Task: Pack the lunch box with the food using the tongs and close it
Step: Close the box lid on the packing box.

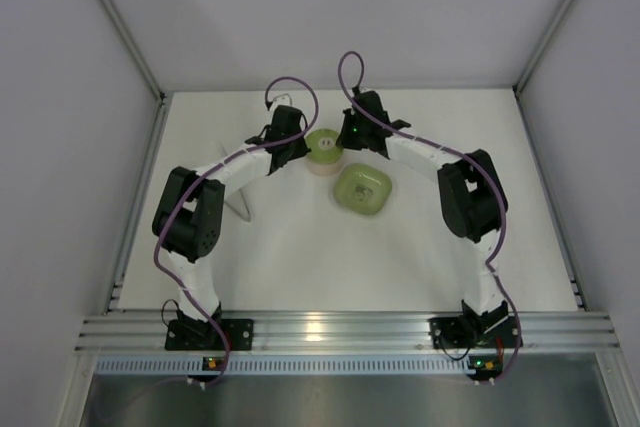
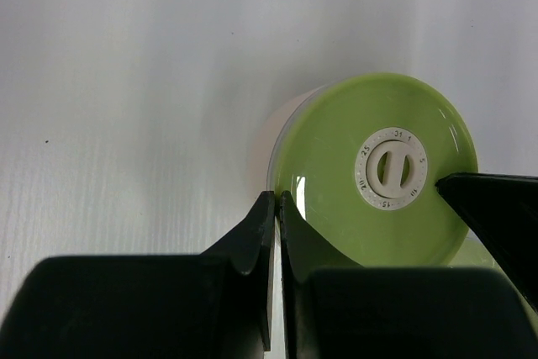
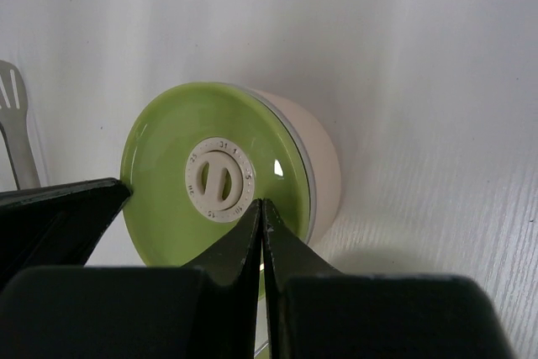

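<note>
Two shut grippers over the lidded box (image 1: 323, 146), far centre.
Left gripper (image 2: 277, 201) pinching the lid's rim, right gripper (image 3: 262, 208) pressed together, pinching nothing, tips at lid (image 2: 336, 157) edge; tongs (image 1: 241, 210) lying left.

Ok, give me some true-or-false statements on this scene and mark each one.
1. The lid sits on the lunch box. True.
2. The left hand holds the tongs. False: the tongs lie on the table, and the left hand is shut on the lid's rim.
3. The right hand is shut, its tips at the lid. True.
4. The green dish lies left of the lunch box. False: in the top view it lies to the box's right, nearer the arm bases.
</note>
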You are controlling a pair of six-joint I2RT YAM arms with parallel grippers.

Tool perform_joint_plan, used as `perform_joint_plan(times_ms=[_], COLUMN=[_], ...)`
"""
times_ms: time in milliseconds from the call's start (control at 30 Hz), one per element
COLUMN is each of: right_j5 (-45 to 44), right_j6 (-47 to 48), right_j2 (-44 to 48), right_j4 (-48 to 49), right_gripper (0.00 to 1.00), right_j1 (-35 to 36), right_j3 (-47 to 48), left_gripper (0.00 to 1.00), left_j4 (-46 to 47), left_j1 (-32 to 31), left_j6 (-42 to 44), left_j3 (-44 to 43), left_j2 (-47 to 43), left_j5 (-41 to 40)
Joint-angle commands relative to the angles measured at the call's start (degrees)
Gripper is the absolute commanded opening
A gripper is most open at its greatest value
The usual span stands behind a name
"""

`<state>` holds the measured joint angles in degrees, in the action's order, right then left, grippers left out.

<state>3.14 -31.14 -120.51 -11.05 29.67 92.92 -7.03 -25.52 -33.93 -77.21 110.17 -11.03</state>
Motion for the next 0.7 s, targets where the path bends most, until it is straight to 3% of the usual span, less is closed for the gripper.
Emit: perform_joint_plan(times_ms=[0,667], right_j5=[-5.76,-9.37], right_j6=[0.99,0.37], right_j2=[-3.5,-6.67], right_j4=[-6.17,-8.73], right_gripper=[0.0,0.0], right_j1=[1.44,2.23], right_j3=[0.33,-3.97], left_gripper=[0.0,0.0], left_j4=[-13.8,-15.39], left_j1=[-1.11,-1.11], left_j6=[1.41,1.85], left_j3=[2.77,1.01], left_j2=[4.62,4.53], left_j5=[2.06,1.62])
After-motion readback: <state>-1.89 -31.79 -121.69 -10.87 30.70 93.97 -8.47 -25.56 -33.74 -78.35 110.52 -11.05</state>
